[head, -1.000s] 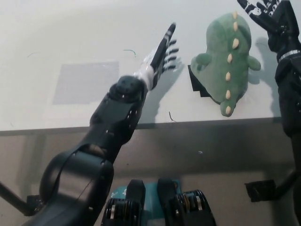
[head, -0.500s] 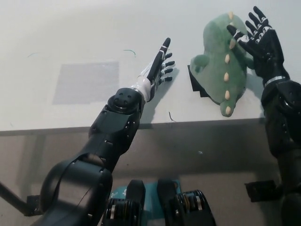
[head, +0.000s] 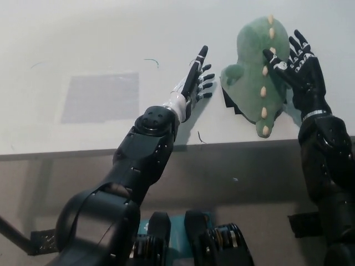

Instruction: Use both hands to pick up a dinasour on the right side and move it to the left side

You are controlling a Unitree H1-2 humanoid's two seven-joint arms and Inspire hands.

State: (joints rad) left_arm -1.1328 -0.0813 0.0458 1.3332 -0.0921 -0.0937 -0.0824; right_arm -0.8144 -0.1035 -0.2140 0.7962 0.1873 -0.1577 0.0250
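Risk number one here is that the squeeze isn't even yet. Near the front edge of the bench (head: 83, 138), toward its right end, the dinosaur (head: 255, 72) lies belly down with its tail close to that edge and its spiked back up. It sits partly over a small dark patch (head: 228, 102). The right hand (head: 293, 62) is spread and laid against the toy's right flank, touching or nearly so; hard to say from this angle. The left hand (head: 195, 83) is also spread, edge-on, just beside the toy's stubby arm but apart from it.

So if the right side pushes before the left arrives, the plush probably just slides or rolls toward the middle instead of getting clamped. Soft body too, so a light two-palm pinch could let it sag and slip out on the lift. And the tail sits close enough to the front edge that a bad shove could tip it off.

Compared with half a second back: the left hand has moved closer to the toy, the right hand has settled lower along the flank, and the dinosaur looks nudged slightly.

Off toward the left is a grey rectangle (head: 100, 97), likely the drop spot.
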